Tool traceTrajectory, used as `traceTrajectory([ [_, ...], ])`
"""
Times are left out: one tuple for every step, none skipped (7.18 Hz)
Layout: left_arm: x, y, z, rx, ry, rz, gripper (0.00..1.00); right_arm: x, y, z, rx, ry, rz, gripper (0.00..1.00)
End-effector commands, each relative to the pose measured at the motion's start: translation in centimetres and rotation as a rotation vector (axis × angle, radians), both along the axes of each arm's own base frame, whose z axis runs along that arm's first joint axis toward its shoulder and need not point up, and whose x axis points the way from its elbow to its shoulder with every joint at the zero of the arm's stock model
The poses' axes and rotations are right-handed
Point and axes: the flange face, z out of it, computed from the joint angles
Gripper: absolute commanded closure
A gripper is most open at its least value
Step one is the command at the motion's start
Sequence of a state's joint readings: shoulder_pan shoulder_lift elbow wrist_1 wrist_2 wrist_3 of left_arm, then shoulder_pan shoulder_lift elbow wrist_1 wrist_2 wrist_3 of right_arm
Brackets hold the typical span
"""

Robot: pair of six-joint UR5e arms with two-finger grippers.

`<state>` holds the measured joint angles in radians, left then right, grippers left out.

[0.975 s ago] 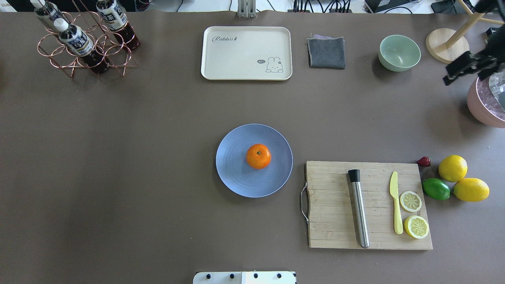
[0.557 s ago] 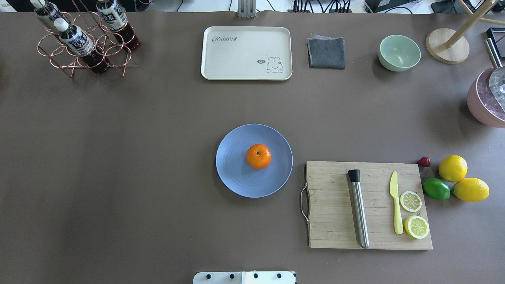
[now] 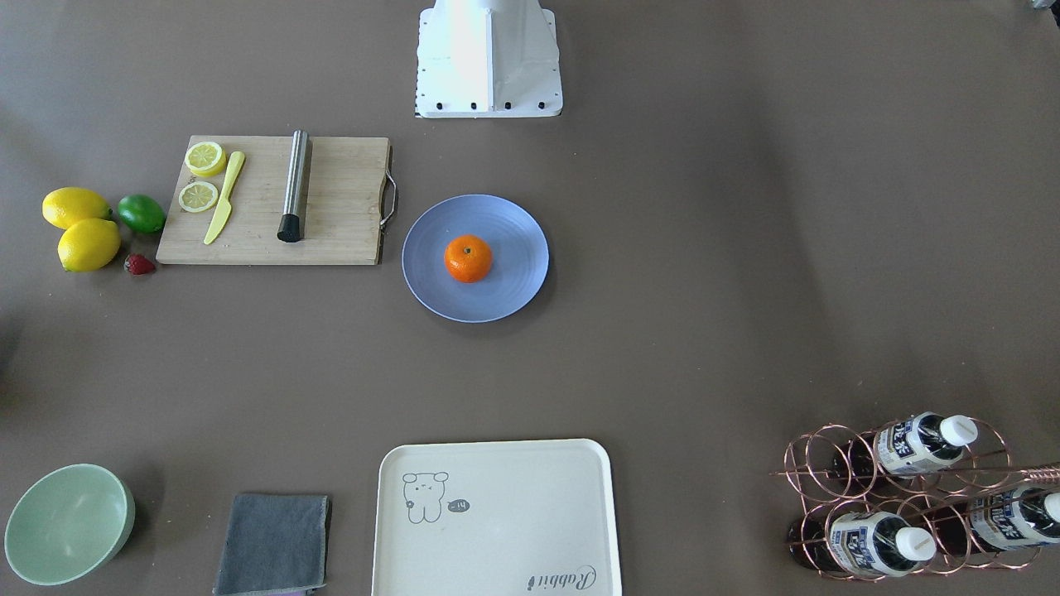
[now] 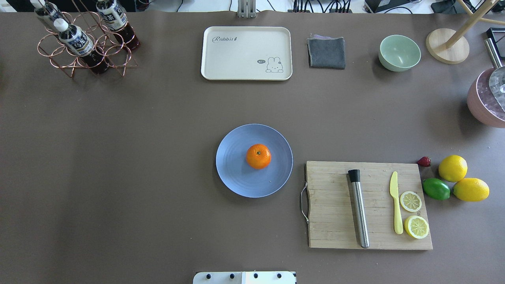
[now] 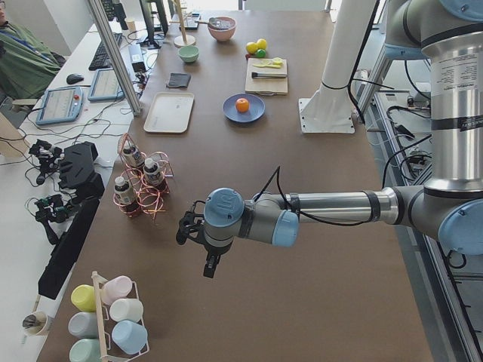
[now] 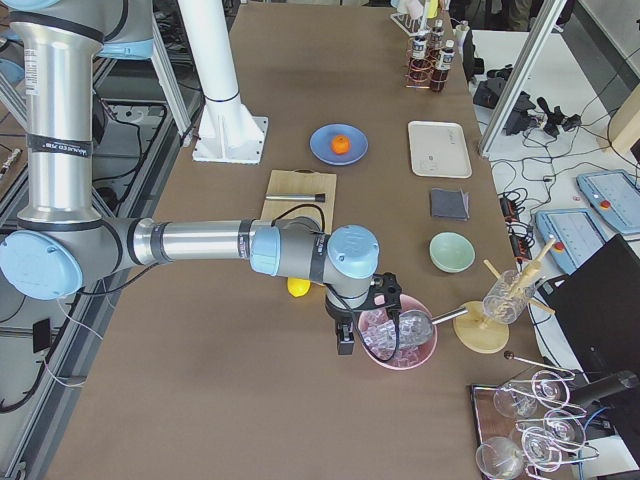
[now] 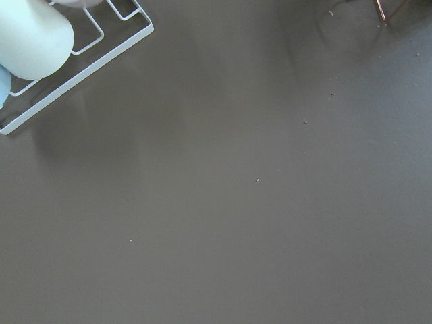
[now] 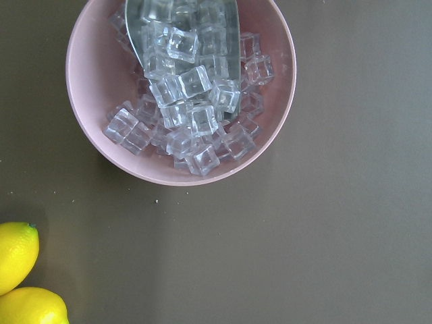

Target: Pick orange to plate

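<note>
Exterior right view carries the only sight of the right jaws. They hang at the end of the right arm (image 6: 200,242), far out from the plate (image 4: 236,177) on the robot's right side, where the pink ice bowl (image 6: 400,345) stands. They are open and hold nothing. The right wrist camera looks straight down into that bowl and shows no fingers.

The left jaws are just as open and empty. They show only in the exterior left view, on the left arm (image 5: 324,207), far from the plate on the opposite side, with the copper bottle rack (image 5: 139,188) off to the side.

The orange (image 4: 258,156) sits free on the plate, close to its middle, stem dot up, with neither arm anywhere near it. By that, the placing looks done.

The risks I see are all in further motion:
- A low swing by the right arm could catch the bowl's rim or the metal scoop (image 8: 229,40) and spill ice cubes onto the counter.
- A careless pass by the left arm toward the plate could clip the bottle rack.
- Any sweep across the plate could nudge the round fruit. The plate is flat and nearly rimless, so it might roll off.
</note>
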<state>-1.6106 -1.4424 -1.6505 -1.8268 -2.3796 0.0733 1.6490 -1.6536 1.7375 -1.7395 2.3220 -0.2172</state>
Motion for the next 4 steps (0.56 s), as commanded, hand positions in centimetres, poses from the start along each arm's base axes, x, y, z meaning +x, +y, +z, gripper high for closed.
traceTrajectory([
  [-0.2, -0.8, -1.4, 0.015, -0.002, -0.011, 0.02, 0.1, 0.2, 0.3, -0.007, 0.002, 0.005, 0.00],
  [-0.1, -1.0, -2.0, 0.025, -0.004, -0.011, 0.02, 0.1, 0.3, 0.3, -0.010, 0.002, 0.006, 0.00],
  [-0.2, -1.2, -2.8, 0.043, -0.036, -0.014, 0.02, 0.2, 0.3, 0.5, -0.014, 0.003, 0.008, 0.00],
  [-0.5, -1.3, -3.3, 0.053, -0.083, -0.024, 0.02, 0.2, 0.3, 0.7, -0.016, 0.003, 0.007, 0.00],
])
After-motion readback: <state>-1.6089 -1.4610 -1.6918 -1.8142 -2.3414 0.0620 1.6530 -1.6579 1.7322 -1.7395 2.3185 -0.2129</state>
